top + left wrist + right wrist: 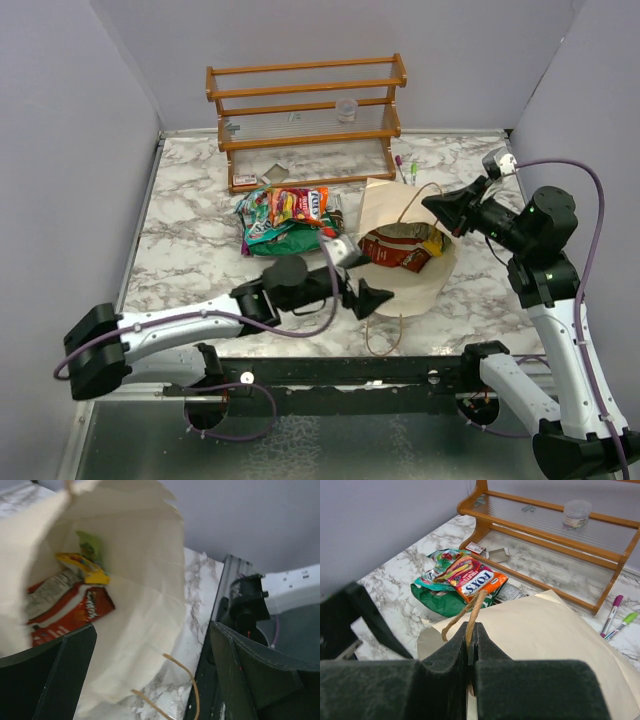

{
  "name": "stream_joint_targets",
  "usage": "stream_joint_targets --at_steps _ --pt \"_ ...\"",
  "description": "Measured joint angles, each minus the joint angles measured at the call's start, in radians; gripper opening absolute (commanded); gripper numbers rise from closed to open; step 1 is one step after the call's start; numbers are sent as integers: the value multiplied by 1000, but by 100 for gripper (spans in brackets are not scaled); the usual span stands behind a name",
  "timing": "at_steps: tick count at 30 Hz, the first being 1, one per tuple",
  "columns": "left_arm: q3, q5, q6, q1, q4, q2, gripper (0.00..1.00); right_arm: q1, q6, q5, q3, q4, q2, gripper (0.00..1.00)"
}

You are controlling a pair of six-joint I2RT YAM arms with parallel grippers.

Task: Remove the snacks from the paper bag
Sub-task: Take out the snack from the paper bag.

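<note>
The left gripper [152,630] gapes wide and empty at the mouth of the paper bag [145,580]. A red-orange packet [75,612] and a yellow packet [87,569] lie inside. The right gripper [470,630] is clamped on the bag's tan handle [476,602]. More snacks [285,215] lie piled on the marble table [190,240], left of the bag.
</note>
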Motion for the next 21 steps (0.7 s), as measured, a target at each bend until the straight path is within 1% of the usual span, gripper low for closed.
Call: stream_joint_targets --at_steps 1,2,3,5,7,8,14,18,21 --pt "12 -31 8 -47 0 34 98 0 0 0 0 0 0 2" --pt "31 -66 19 -96 -6 74 95 0 0 0 0 0 0 2" --pt "56 -114 36 -147 -14 126 89 0 0 0 0 0 0 2" --pt "94 -198 60 -201 -30 202 74 0 0 0 0 0 -1 2" --pt "137 -289 90 -237 -48 280 59 0 0 0 0 0 -4 2" --pt "156 -325 104 -246 -58 315 54 0 0 0 0 0 -6 2" --pt "237 -498 158 -249 -76 483 43 0 0 0 0 0 -24 2" --pt "305 -534 179 -248 -68 591 41 0 1 -4 0 0 -24 2" --pt "346 -535 194 -238 -17 684 41 0 5 -11 0 0 -24 2"
